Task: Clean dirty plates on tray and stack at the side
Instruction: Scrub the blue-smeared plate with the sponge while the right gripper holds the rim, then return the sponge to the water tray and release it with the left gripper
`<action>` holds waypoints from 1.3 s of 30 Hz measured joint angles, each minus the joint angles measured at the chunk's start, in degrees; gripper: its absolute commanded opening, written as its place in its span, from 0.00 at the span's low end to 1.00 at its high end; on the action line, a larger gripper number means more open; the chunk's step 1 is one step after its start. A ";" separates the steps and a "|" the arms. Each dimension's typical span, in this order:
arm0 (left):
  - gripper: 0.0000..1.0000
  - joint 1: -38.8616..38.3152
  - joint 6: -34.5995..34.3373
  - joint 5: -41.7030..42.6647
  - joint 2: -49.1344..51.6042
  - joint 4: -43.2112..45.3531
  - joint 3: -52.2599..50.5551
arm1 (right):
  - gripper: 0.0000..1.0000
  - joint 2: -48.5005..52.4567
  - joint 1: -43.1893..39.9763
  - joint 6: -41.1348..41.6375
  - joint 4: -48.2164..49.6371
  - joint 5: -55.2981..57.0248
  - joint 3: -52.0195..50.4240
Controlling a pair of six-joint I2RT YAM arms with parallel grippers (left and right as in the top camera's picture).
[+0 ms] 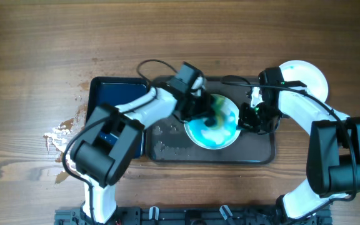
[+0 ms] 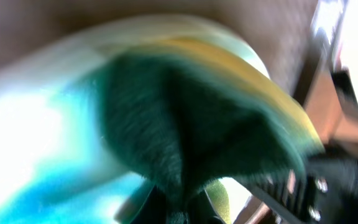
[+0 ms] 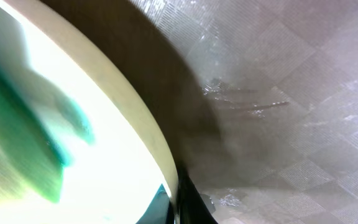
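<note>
Wood-grain table [image 1: 42, 44], seen from overhead. At centre is one grey tray [image 1: 167, 144], rectangular with rounded corners and a low rim. The right wrist view shows its floor embossed in a diamond pattern, with wet streaks.

At the tray's centre lies one smeared plate [image 1: 214, 134]: round, shallow, white, with a blue-teal film across the middle. The left pincer [image 1: 208, 114] is pressed together on one sponge [image 1: 217, 109], soft, with a dark green scrub face and a yellow layer. The sponge is over the plate's middle. The left wrist view is blurred but shows green fibres against the blue.

The right pincer [image 1: 250, 117] is at the plate's 3 o'clock edge, jaws pressed together, pinching the rim as far as the right wrist view shows.

Off the tray at its 1 o'clock, on the table, is a white plate [image 1: 306, 75], round, clean-looking, partly under the right arm. Cannot tell if more lie beneath it. Plates counted: two.

At the grey tray's 9 o'clock, just beside it, is one blue tray [image 1: 114, 90], narrower and glossy, mostly under the left arm, contents hidden. Further toward 9 o'clock is a whitish flaky patch [image 1: 58, 132] on the wood.
</note>
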 measured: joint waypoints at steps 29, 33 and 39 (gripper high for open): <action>0.04 23.32 6.23 -30.01 -23.26 -43.32 5.03 | 0.04 0.02 0.11 0.00 0.66 -0.59 0.00; 0.06 28.74 8.24 -31.12 -20.74 -41.92 3.63 | 0.04 0.02 0.11 0.00 0.81 -0.59 0.00; 0.85 30.18 9.84 -31.50 -9.05 -39.58 2.05 | 0.04 0.02 0.11 0.00 0.81 -0.59 0.00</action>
